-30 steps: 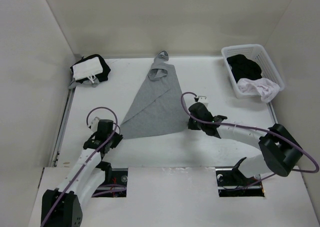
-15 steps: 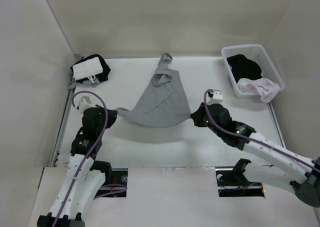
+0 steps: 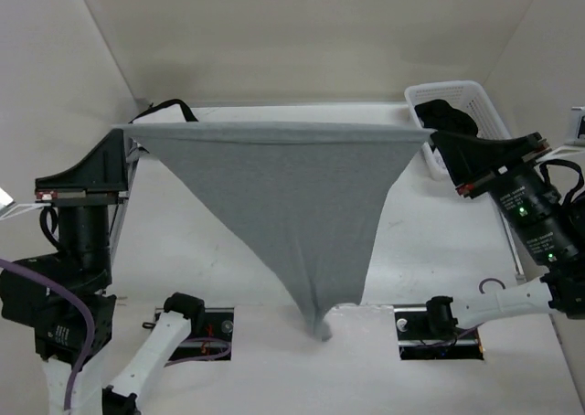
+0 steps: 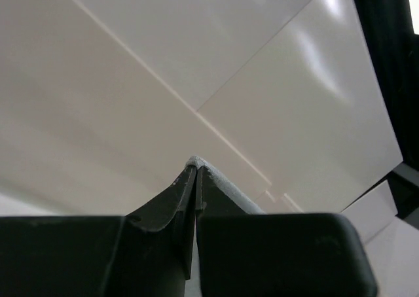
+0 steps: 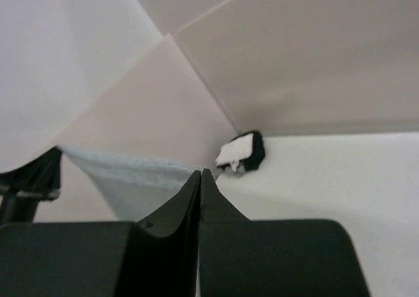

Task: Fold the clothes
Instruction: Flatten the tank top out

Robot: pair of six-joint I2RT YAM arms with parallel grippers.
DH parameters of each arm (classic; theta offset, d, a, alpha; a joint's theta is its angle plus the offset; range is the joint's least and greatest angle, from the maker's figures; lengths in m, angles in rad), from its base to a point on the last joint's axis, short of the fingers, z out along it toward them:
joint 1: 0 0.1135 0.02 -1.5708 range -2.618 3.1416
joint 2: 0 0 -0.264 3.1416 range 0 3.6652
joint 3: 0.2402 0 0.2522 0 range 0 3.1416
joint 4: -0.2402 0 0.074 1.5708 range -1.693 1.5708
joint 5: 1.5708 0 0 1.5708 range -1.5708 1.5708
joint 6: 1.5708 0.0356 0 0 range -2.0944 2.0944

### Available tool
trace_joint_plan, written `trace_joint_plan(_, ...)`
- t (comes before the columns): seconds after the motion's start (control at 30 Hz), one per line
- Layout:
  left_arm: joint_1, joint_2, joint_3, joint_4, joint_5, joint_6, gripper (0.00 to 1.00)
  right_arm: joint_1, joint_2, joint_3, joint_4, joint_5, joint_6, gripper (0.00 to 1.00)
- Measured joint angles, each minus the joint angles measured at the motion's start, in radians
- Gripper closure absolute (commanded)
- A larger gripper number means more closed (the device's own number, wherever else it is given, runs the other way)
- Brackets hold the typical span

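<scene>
The grey sleeveless top (image 3: 292, 205) hangs high in the air, stretched wide into a downward-pointing triangle whose tip dangles near the table's front edge. My left gripper (image 3: 126, 133) is shut on its left corner and my right gripper (image 3: 433, 135) is shut on its right corner. In the left wrist view a thin grey hem (image 4: 226, 187) pokes out of the closed gripper (image 4: 196, 169). In the right wrist view the cloth (image 5: 131, 173) stretches away to the left from the closed gripper (image 5: 201, 173).
A white lattice basket (image 3: 484, 100) with dark and pale clothes stands at the back right, partly behind the right arm. A black-and-white folded bundle (image 5: 241, 152) lies at the back left of the table; in the top view only its black edge (image 3: 169, 107) and some of its white show.
Both arms have lifted high and spread apart, pulling the grey top off the table and stretching it flat in the air. The top lay on the table a second ago.
</scene>
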Motion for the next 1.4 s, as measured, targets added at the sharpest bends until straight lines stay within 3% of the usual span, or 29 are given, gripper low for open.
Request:
trace_joint_plan(0.1, -0.003, 0.026, 0.035, 0.042, -0.030, 0.023, 1.00, -0.035, 0.055, 0.023, 0.143, 0.032, -0.196, 1.00)
trace_joint_plan(0.23, -0.013, 0.111, 0.003, 0.089, -0.070, 0.042, 1.00, -0.194, 0.138, 0.016, 0.187, 0.003, -0.292, 1.00)
trace_joint_plan(0.33, -0.032, 0.178, -0.090, 0.114, -0.100, 0.050, 1.00, -0.396, 0.201, -0.006, 0.124, -0.132, -0.218, 1.00)
trace_joint_plan(0.37, -0.039, 0.220, -0.145, 0.115, -0.119, 0.054, 1.00, -0.537, 0.246, -0.023, 0.074, -0.239, -0.146, 1.00)
trace_joint_plan(0.43, -0.033, 0.291, -0.182, 0.120, -0.132, 0.055, 1.00, -0.683, 0.313, -0.050, 0.045, -0.385, -0.064, 1.00)
trace_joint_plan(0.57, 0.018, 0.465, -0.177, 0.152, -0.127, 0.054, 1.00, -0.898, 0.519, -0.040, -0.007, -0.612, 0.056, 1.00)
trace_joint_plan(0.63, 0.069, 0.631, -0.066, 0.152, -0.092, 0.044, 1.00, -0.941, 0.601, 0.003, -0.028, -0.670, 0.083, 1.00)
trace_joint_plan(0.7, 0.095, 0.725, 0.040, 0.140, -0.071, 0.038, 1.00, -1.018, 0.779, 0.265, -0.172, -0.756, 0.109, 1.00)
trace_joint_plan(0.73, 0.114, 0.815, 0.183, 0.130, -0.045, 0.036, 1.00, -1.032, 0.827, 0.364, -0.186, -0.776, 0.113, 1.00)
trace_joint_plan(0.8, 0.134, 0.881, 0.320, 0.132, -0.023, 0.037, 1.00, -1.074, 0.930, 0.640, -0.240, -0.808, 0.114, 1.00)
trace_joint_plan(0.9, 0.158, 0.890, 0.448, 0.137, 0.000, 0.058, 1.00, -1.095, 0.964, 0.888, -0.296, -0.827, 0.104, 1.00)
trace_joint_plan(0.97, 0.175, 0.868, 0.482, 0.155, 0.011, 0.068, 1.00, -1.095, 0.936, 0.962, -0.306, -0.835, 0.098, 1.00)
trace_joint_plan(1.03, 0.190, 0.834, 0.480, 0.162, 0.019, 0.072, 1.00, -1.094, 0.866, 0.927, -0.309, -0.849, 0.094, 1.00)
trace_joint_plan(1.2, 0.145, 0.690, 0.279, 0.214, 0.008, 0.074, 1.00, -1.094, 0.640, 0.493, -0.217, -0.854, 0.100, 1.00)
trace_joint_plan(1.4, 0.024, 0.463, -0.183, 0.237, -0.069, 0.069, 1.00, -1.038, 0.425, -0.192, -0.112, -0.840, 0.167, 1.00)
